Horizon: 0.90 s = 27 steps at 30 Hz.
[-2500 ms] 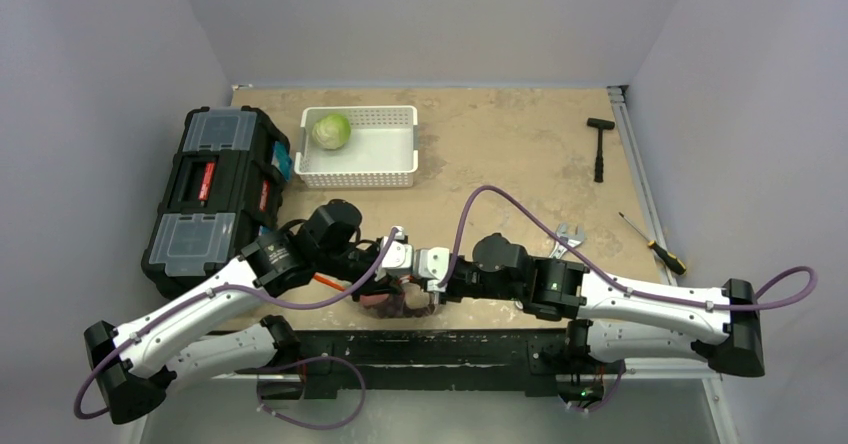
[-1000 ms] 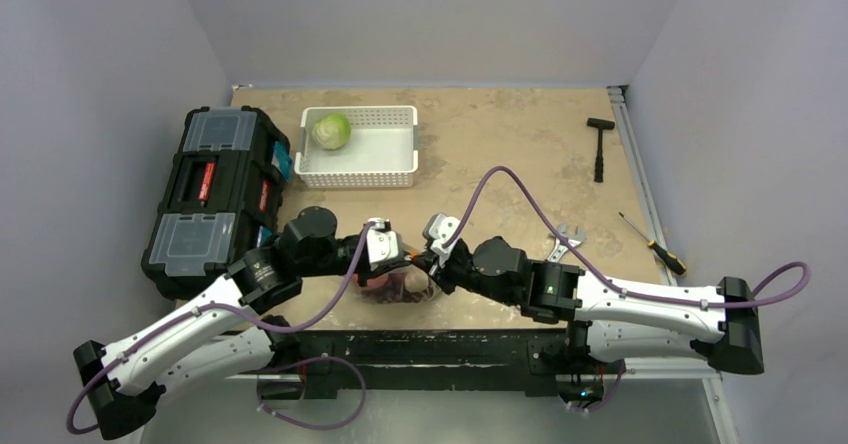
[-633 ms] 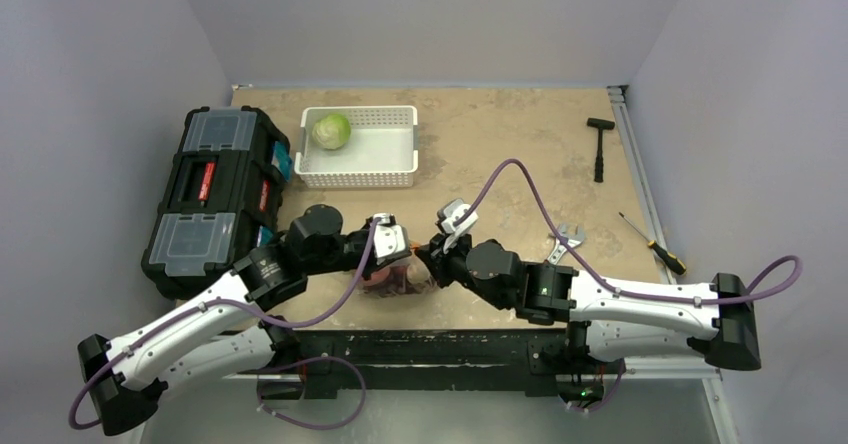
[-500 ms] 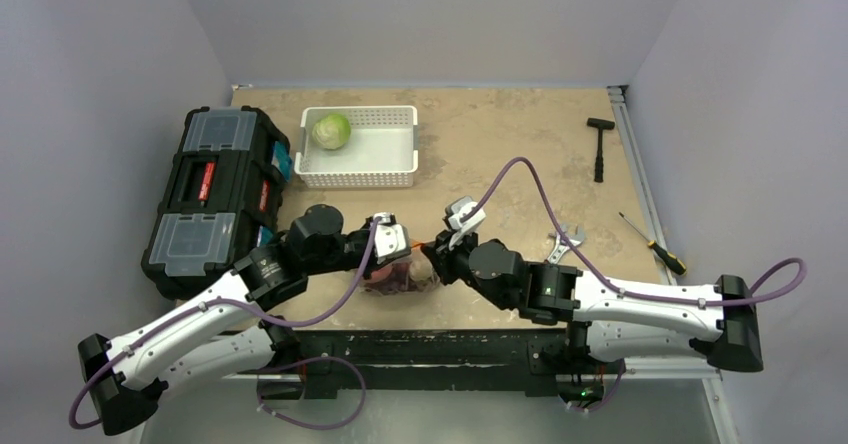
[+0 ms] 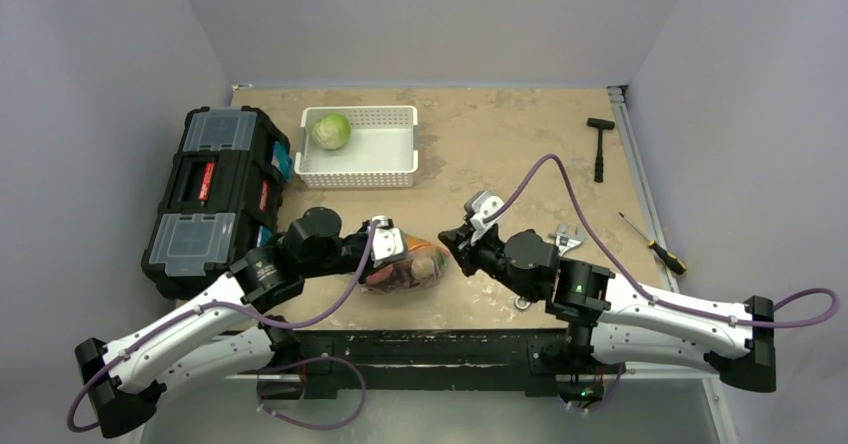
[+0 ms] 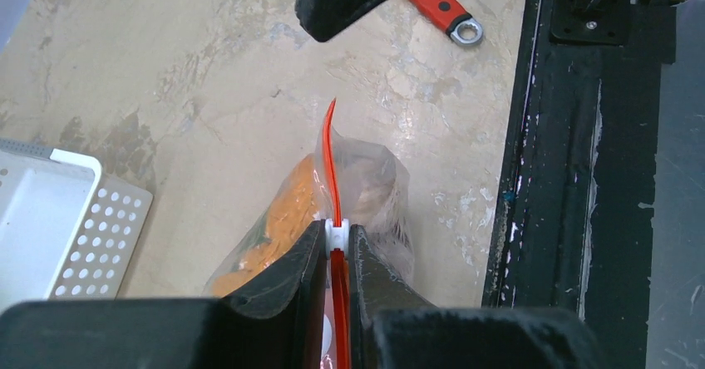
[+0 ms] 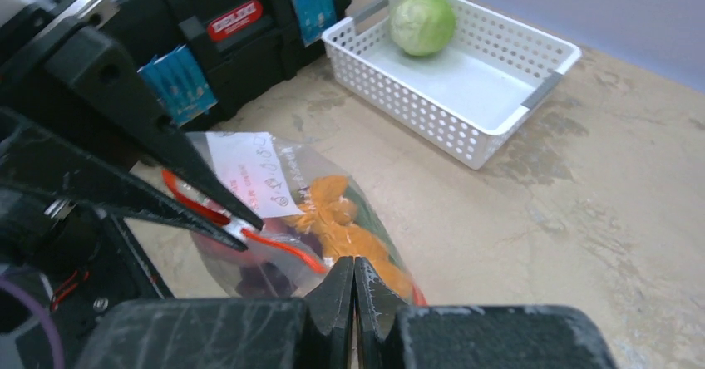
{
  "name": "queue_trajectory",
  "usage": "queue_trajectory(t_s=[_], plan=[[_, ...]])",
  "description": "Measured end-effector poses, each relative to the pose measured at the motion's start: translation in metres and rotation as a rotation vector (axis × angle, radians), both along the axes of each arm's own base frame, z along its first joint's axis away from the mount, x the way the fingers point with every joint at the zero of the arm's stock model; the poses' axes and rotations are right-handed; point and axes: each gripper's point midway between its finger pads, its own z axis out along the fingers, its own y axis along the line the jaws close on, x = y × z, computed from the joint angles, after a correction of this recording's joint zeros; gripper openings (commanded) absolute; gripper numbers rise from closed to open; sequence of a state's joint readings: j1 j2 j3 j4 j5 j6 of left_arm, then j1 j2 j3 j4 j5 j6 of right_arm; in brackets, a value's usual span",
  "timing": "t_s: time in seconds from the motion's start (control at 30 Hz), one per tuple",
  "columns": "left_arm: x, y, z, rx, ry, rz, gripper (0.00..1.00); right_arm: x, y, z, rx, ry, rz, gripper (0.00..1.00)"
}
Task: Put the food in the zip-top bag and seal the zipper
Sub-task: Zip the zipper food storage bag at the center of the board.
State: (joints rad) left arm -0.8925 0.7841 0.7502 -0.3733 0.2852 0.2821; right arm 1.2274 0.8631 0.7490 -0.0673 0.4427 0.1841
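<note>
On the tan counter we find the food mostly inside the zip-top bag, our left end effector clenched on the zipper, our right end effector pinched empty nearby, sealing likely unfinished, one cabbage lying in the basket

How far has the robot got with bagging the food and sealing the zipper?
Done: orange food sits inside the zip-top bag, whose zipper looks pressed together. In hand: the left gripper pinches the zipper; the right gripper is shut, apart from it. Left: possibly finishing the seal, and letting go.
</note>
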Motion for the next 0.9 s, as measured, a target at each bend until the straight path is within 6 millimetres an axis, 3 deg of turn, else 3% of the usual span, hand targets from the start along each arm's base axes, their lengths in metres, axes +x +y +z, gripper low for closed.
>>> queue_trajectory(t_s=[0.07, 0.1, 0.17, 0.23, 0.43, 0.63, 0.9], plan=[[-0.001, 0.001, -0.003, 0.010, 0.008, 0.000, 0.00, -0.006, 0.005, -0.002, -0.034, -0.024, 0.064, 0.41], [-0.001, 0.002, -0.003, 0.011, 0.009, 0.000, 0.00, -0.010, 0.009, -0.005, -0.064, -0.037, 0.110, 0.51], [-0.002, 0.002, -0.003, 0.010, 0.010, -0.001, 0.00, -0.018, 0.015, -0.014, -0.138, -0.057, 0.195, 0.61], [-0.002, 0.002, -0.002, 0.007, 0.008, -0.003, 0.00, -0.022, 0.022, -0.020, -0.210, -0.070, 0.262, 0.64], [-0.006, 0.002, -0.001, 0.002, 0.012, -0.019, 0.00, -0.024, 0.046, -0.023, -0.349, -0.115, 0.391, 0.67], [-0.011, 0.003, -0.002, 0.004, 0.021, -0.039, 0.00, -0.019, 0.052, -0.039, -0.393, -0.102, 0.465, 0.63], [-0.015, 0.003, -0.003, 0.010, 0.022, -0.064, 0.00, -0.012, 0.054, -0.036, -0.360, -0.110, 0.507, 0.31]])
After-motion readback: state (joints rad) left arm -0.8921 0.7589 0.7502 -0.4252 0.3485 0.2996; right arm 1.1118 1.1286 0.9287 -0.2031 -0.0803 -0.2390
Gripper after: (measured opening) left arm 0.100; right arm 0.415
